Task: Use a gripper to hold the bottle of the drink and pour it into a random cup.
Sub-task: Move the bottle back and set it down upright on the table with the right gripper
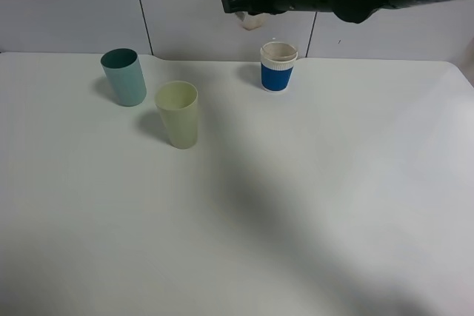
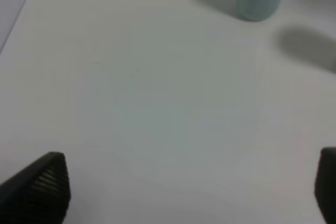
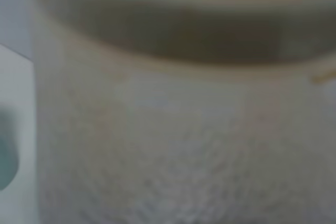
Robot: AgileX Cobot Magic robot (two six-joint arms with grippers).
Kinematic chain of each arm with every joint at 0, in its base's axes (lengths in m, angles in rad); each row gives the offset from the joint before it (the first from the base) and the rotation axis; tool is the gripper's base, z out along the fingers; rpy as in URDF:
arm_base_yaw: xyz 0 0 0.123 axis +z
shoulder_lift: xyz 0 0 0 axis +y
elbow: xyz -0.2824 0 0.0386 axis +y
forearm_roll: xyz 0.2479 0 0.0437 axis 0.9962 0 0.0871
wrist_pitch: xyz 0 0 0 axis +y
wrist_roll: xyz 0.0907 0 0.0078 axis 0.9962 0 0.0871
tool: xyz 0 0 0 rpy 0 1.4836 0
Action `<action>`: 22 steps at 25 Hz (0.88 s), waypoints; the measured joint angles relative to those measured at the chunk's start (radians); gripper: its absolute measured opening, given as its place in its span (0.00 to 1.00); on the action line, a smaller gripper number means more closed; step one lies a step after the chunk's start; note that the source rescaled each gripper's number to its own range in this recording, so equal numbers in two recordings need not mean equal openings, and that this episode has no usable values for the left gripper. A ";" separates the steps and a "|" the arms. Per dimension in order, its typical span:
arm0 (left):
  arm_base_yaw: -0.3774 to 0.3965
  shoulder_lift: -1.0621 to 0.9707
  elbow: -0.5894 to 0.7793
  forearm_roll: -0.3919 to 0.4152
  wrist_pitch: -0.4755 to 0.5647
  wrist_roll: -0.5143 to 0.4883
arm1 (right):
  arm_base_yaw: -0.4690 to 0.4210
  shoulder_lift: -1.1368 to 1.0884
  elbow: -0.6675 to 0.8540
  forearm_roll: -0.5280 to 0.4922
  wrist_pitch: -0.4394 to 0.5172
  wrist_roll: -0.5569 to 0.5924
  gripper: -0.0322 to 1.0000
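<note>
Over the table, high camera: the right gripper [image 1: 238,4] hangs near the far wall, clamped on the bottle of the drink [image 1: 252,21]; the bottle shows above and under the black fingers.
Cups on the table [image 1: 333,205]: a blue-and-white cup [image 1: 278,70] stands nearest, below and slightly right of the bottle; a yellow-green cup [image 1: 178,116] and a teal cup [image 1: 124,78] stand well apart to the left.
Bottle tilt: cannot tell from this view.
Left wrist camera: the left gripper [image 2: 189,184] is wide open and holds nothing; its ribbed fingers [image 2: 47,184] sit at the frame's corners above bare table, and the teal cup is in sight beyond them.
Right wrist camera: a blurred, pale bottle wall fills the frame, with a darker band across it; the grip itself is hidden.
Risk, spill: the bottle is capless, so tipping it before its mouth is over a cup would likely wet the table.
Risk, knock: coming down too low could topple a light cup.
Risk, slip: a smooth plastic body could turn in the grip while pouring.
</note>
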State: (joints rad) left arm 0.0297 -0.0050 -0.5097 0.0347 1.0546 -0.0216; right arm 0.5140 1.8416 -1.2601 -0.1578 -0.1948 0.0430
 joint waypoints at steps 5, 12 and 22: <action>0.000 0.000 0.000 0.000 0.000 0.000 | 0.001 0.001 0.097 0.040 -0.077 0.000 0.03; 0.000 0.000 0.000 0.000 0.000 0.000 | 0.001 0.001 0.209 0.047 -0.189 0.001 0.03; 0.000 0.000 0.000 0.000 0.000 0.000 | 0.002 0.068 0.257 0.048 -0.233 0.002 0.03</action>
State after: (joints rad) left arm 0.0297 -0.0050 -0.5097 0.0347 1.0546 -0.0216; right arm 0.5155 1.9099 -1.0028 -0.1102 -0.4278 0.0448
